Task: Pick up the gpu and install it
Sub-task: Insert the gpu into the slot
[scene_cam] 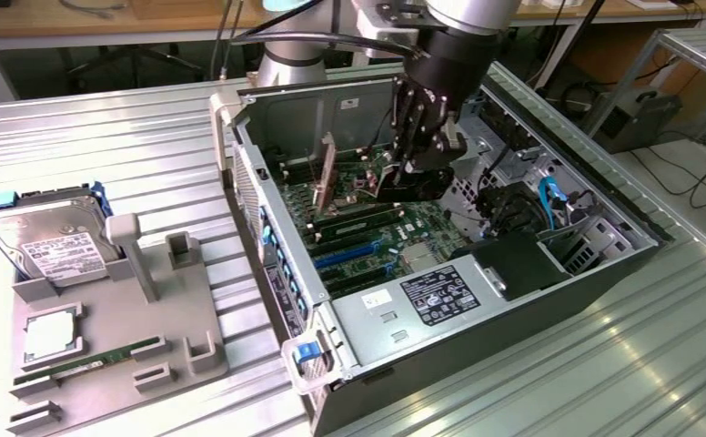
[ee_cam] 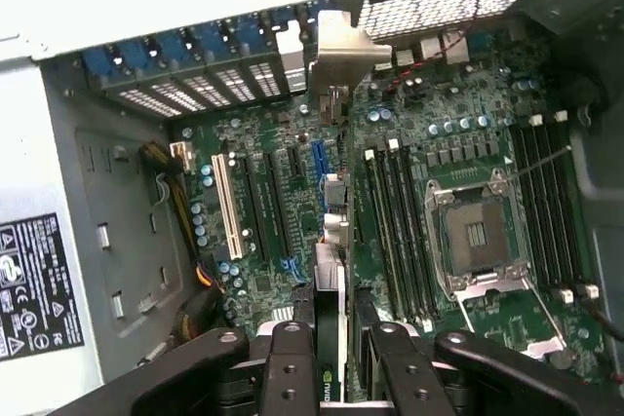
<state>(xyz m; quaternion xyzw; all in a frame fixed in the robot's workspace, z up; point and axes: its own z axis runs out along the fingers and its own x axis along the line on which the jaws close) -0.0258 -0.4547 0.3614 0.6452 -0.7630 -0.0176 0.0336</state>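
The gpu (ee_cam: pixel 332 280) stands edge-on between my fingers, a slim card running over the green motherboard (ee_cam: pixel 273 143) toward the case's rear slot openings, with its silver end bracket (ee_cam: pixel 343 51) still short of them. My gripper (ee_cam: pixel 336 362) is shut on the card, black fingers (ee_cam: pixel 292 367) pressed to both faces. In the exterior view the gripper (scene_cam: pixel 420 164) reaches down into the open computer case (scene_cam: pixel 366 328), and the gpu's dark body (scene_cam: pixel 410 187) hangs under the fingers just above the motherboard (scene_cam: pixel 378 241). Whether the card sits in a slot I cannot tell.
The case walls and a black drive cage (scene_cam: pixel 523 264) hem the gripper in. An empty CPU socket (ee_cam: pixel 478 241) and memory slots lie beside the card. At the exterior view's left, a grey tray (scene_cam: pixel 159 300) holds a hard drive (scene_cam: pixel 50 241), a chip (scene_cam: pixel 52 332) and a RAM stick (scene_cam: pixel 86 360).
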